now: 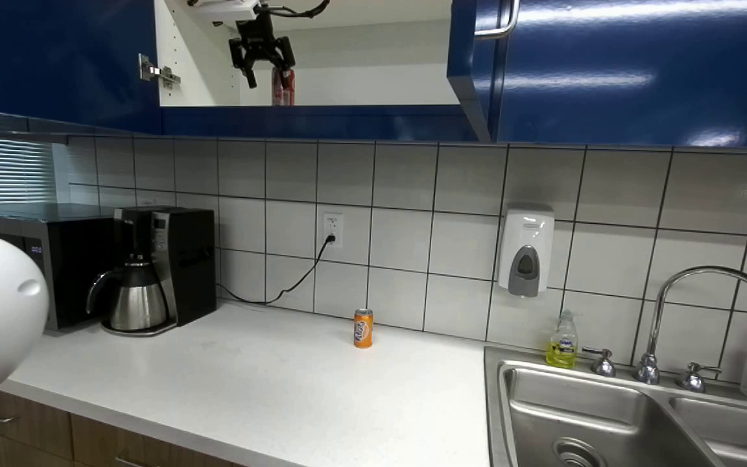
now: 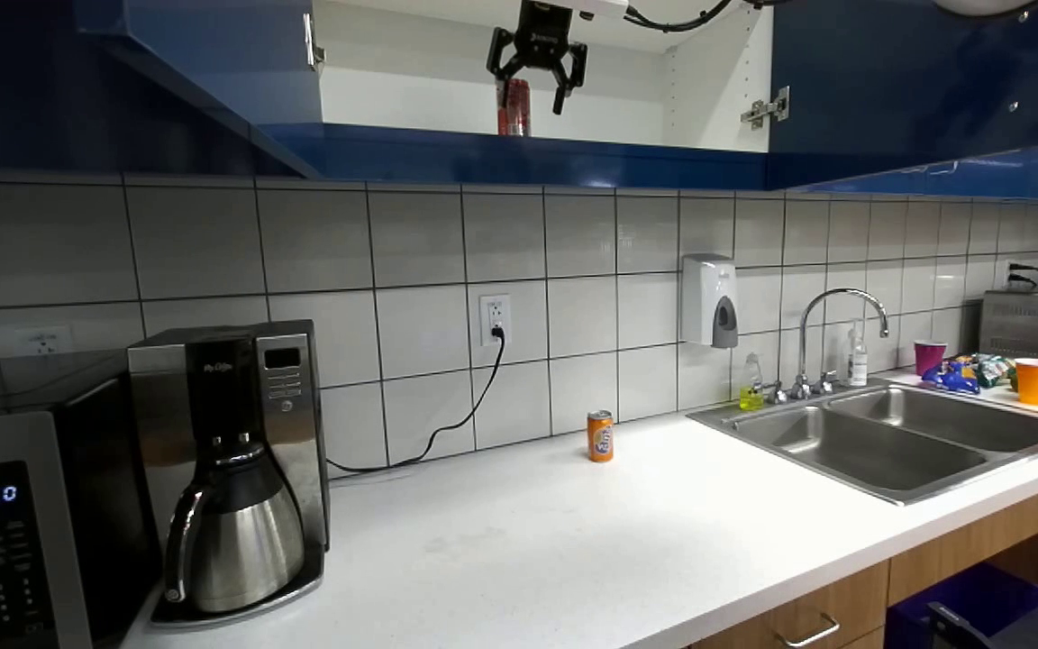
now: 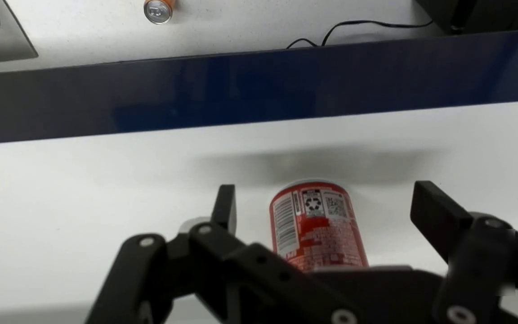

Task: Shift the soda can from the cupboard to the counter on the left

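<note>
Wrist view shows the soda can [image 3: 317,229] upright in the cupboard [image 3: 106,189], lined up between parted, empty fingers [image 3: 439,213]; both exterior views suggest it stands deeper in, so reaching inward comes first.

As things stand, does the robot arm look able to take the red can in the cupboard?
Most likely yes. The cupboard stands open, the gripper is open, and in the wrist view the red can shows between its fingers with space on both sides. I see nothing in the way.
</note>
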Motion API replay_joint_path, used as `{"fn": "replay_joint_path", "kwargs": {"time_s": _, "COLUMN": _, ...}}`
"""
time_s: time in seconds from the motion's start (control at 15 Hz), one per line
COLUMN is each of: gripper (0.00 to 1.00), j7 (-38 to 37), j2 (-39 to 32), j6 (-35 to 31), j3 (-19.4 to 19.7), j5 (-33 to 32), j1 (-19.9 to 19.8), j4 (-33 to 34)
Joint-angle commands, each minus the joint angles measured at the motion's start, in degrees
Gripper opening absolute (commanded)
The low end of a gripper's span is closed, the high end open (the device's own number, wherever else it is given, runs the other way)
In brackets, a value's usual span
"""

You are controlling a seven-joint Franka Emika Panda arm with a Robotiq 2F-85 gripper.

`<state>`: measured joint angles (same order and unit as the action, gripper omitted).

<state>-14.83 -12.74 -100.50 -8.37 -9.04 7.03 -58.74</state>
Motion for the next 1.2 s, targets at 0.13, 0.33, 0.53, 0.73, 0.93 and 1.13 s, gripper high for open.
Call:
{"fn": "replay_joint_path", "kwargs": {"time_s": 0.13, "gripper": 1.00, "j7": -0.71, "j2": -2.84, "j6": -1.74, "j3": 0.17, "j5": -1.32, "j1": 0.51, "j4": 4.24}}
{"fn": "replay_joint_path", "kwargs": {"time_s": 0.33, "gripper": 1.00, "j7": -0.71, "j2": -3.77, "j6": -2.30, "j3": 0.19, "j5": -1.50, "j1": 0.65, "j4": 5.16}}
{"fn": "replay_joint_path", "kwargs": {"time_s": 0.53, "gripper": 1.00, "j7": -0.76, "j2": -4.61, "j6": -3.15, "j3": 0.20, "j5": -1.43, "j1": 0.70, "j4": 5.94}}
{"fn": "replay_joint_path", "kwargs": {"time_s": 0.73, "gripper": 1.00, "j7": -0.79, "j2": -5.37, "j6": -3.54, "j3": 0.27, "j5": -1.69, "j1": 0.86, "j4": 6.76}}
{"fn": "replay_joint_path", "kwargs": {"time_s": 0.93, "gripper": 1.00, "j7": -0.89, "j2": -5.96, "j6": -3.81, "j3": 0.32, "j5": -1.90, "j1": 0.96, "j4": 7.39}}
{"fn": "replay_joint_path", "kwargs": {"time_s": 1.13, "gripper": 1.00, "j7": -0.93, "j2": -6.43, "j6": -3.90, "j3": 0.42, "j5": -2.30, "j1": 1.11, "j4": 7.96}}
